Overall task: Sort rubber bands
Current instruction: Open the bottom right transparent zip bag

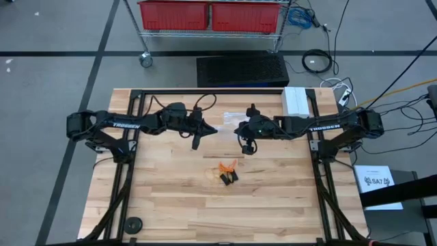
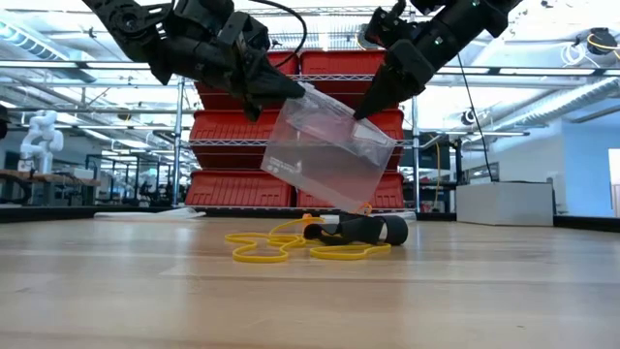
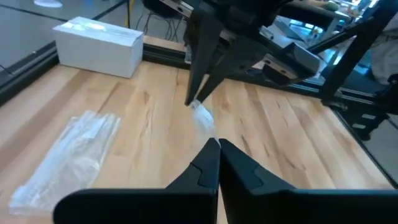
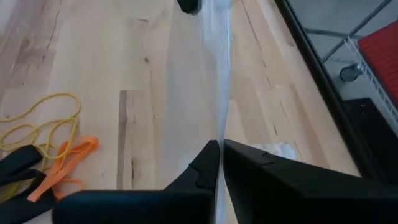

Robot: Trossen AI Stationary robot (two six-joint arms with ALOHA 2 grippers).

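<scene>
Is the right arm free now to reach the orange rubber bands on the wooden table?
Probably not yet. The right claw is shut on the clear plastic bag, which the left claw also grips. The orange rubber bands lie uncovered below, so it must release first.

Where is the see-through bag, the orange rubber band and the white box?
clear bag (image 2: pixel 329 155), low view, middle of its flat side.
orange rubber band (image 4: pixel 69 157), right wrist view, on its loop.
white box (image 3: pixel 99 45), left wrist view, on its front face.
</scene>
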